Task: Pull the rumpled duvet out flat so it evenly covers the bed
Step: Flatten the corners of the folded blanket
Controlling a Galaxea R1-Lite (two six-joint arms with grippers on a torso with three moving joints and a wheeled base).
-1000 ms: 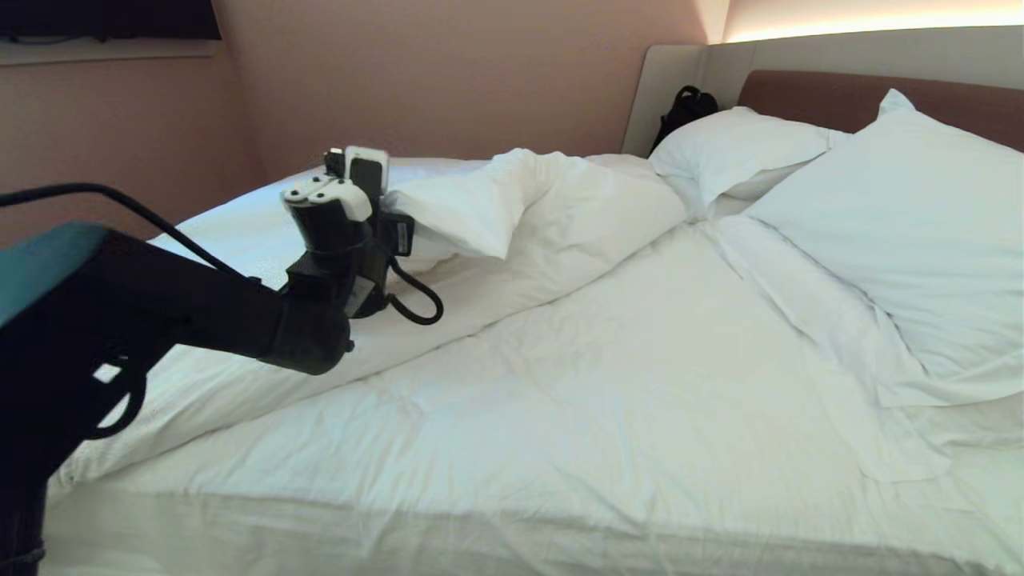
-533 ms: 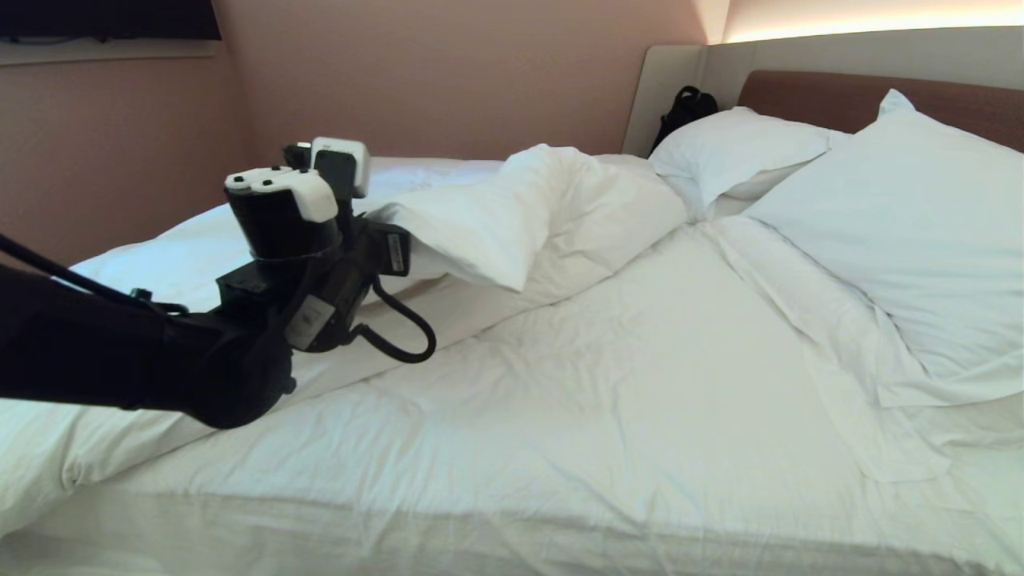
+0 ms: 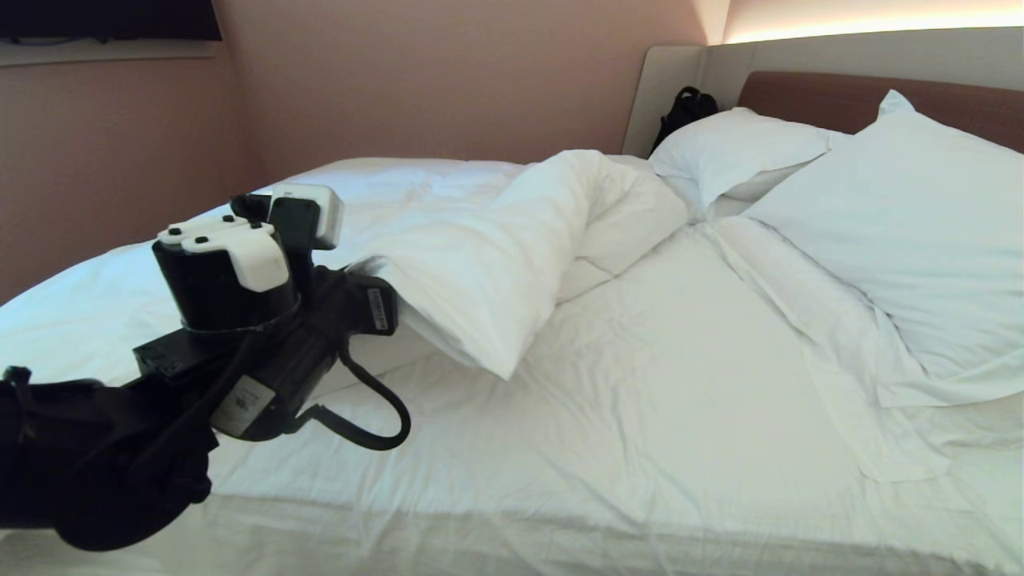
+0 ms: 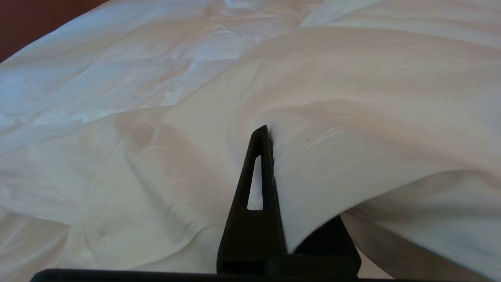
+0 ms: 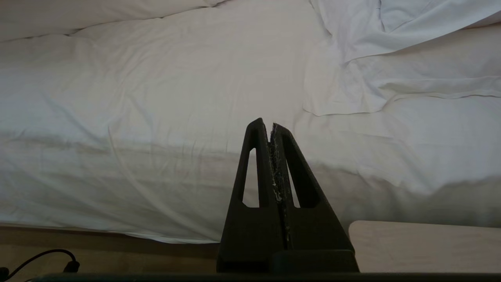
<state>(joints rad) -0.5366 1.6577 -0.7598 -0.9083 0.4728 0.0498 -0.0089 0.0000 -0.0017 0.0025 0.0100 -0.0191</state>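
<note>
While I hold position:
Left tool (image 3: 364, 276): clenched on the duvet (image 3: 480, 264) corner.
Duvet: on the bed (image 3: 680, 384), folded ridge running toward the pillows (image 3: 880, 216).
Right tool (image 5: 271, 129): clenched, empty.

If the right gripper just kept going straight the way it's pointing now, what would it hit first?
Most likely the duvet near the bed's close edge. The right gripper, shut and empty, points at that white surface with nothing between; how far off it is cannot be judged.

The duvet (image 3: 496, 264) lies bunched on the bed's (image 3: 640, 400) left half, its fold raised. Two pillows (image 3: 896, 240) sit right, against the headboard (image 3: 808, 96); a bag (image 3: 685, 108) stands behind them.
</note>
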